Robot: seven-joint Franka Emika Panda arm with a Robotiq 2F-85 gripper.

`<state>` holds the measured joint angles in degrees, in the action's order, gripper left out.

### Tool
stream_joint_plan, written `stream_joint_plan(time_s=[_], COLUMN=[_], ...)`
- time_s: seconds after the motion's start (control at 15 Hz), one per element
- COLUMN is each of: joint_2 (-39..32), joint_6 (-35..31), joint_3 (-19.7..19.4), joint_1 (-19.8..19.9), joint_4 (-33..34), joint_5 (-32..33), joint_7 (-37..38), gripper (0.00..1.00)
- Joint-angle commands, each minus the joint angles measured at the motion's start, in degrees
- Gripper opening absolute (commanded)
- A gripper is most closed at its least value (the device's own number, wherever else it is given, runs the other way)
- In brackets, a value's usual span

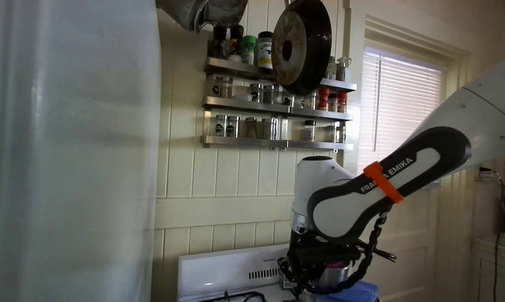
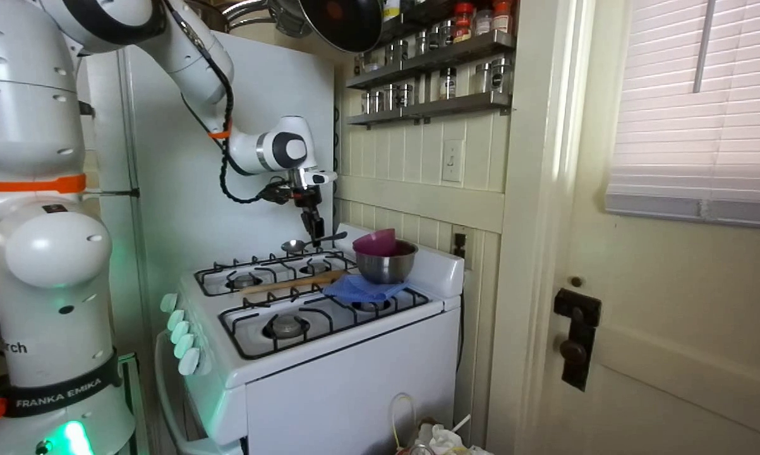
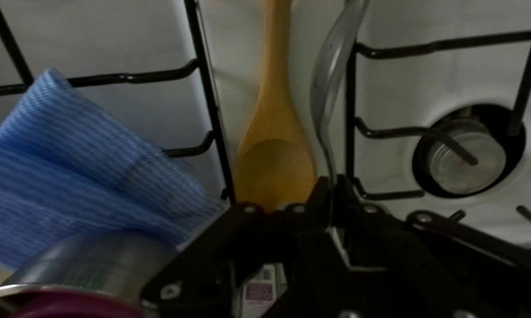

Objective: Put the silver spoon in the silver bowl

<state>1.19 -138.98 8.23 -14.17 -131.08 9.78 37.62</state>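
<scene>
The silver spoon [image 2: 294, 246] is held above the stove in an exterior view, its bowl end toward the front of the stove. In the wrist view the spoon [image 3: 329, 75] runs up from between the fingertips. My gripper [image 3: 332, 187] is shut on its handle; it also shows in an exterior view [image 2: 316, 239]. The silver bowl [image 2: 387, 269] stands on a folded blue cloth [image 2: 362, 288], to the right of the gripper there. A pink bowl [image 2: 376, 242] sits tilted inside it. The silver bowl's side [image 3: 93, 256] shows at the lower left of the wrist view.
A wooden spoon [image 3: 274, 132] lies on the stove [image 2: 348, 373] between the black grates [image 2: 316, 309], below the gripper. The stove's back panel [image 2: 440, 268] rises behind the bowl. The fridge [image 2: 241, 158] stands beside the stove. Pans [image 1: 302, 46] hang above near the spice shelves [image 1: 248, 102].
</scene>
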Motion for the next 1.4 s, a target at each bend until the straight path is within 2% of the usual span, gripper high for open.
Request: stream_joint_plan(time_s=[0.0,0.4,0.6,0.93,1.33], joint_2=[2.6,1.1,1.1,2.2,4.9], joint_6=[-0.3,3.2,7.6,17.0,30.7], joint_3=[1.5,2.7,3.3,4.4,4.8], joint_1=[2.3,4.2,4.1,3.5,3.7], joint_4=[-1.8,1.8,3.6,5.7,5.9], joint_5=[8.0,21.7,27.1,31.5,33.8], joint_7=[15.0,39.1,50.5,66.1,79.0], gripper=[0.01,0.01,0.01,0.01,0.01])
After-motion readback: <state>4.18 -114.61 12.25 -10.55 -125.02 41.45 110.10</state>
